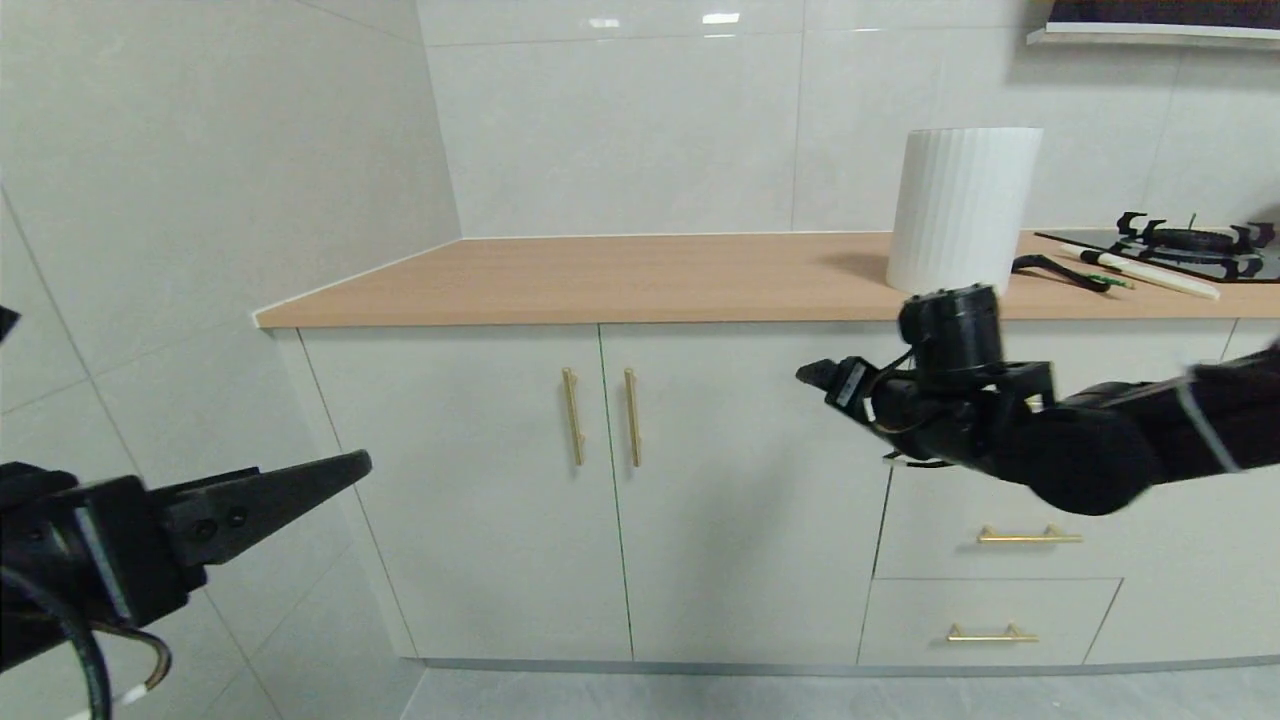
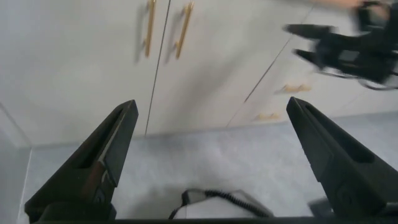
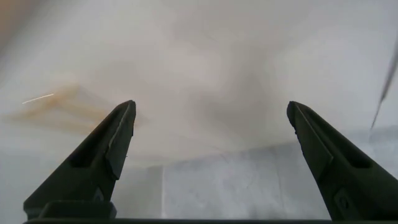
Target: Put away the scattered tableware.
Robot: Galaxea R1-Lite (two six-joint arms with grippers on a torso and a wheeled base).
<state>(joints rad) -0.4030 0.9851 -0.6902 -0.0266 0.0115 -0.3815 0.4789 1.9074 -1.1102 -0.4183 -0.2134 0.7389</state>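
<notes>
Utensils (image 1: 1150, 274) right of holder (image 1: 963, 210), on counter (image 1: 600, 280)

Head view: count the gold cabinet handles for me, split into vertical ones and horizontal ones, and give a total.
Vertical door handles: 2
Horizontal drawer handles: 2
Total in view: 4

My left arm (image 1: 100, 560) sits low on the left side, its forearm rising forward. The left gripper (image 2: 211, 104) points ahead and slightly down, jaws spread wide and empty. My right arm (image 1: 1150, 430) comes in from the right at mid height, lying nearly level, with the wrist aimed across to the left. The right gripper (image 3: 210, 106) is likewise spread wide and empty. The two grippers are well apart.
</notes>
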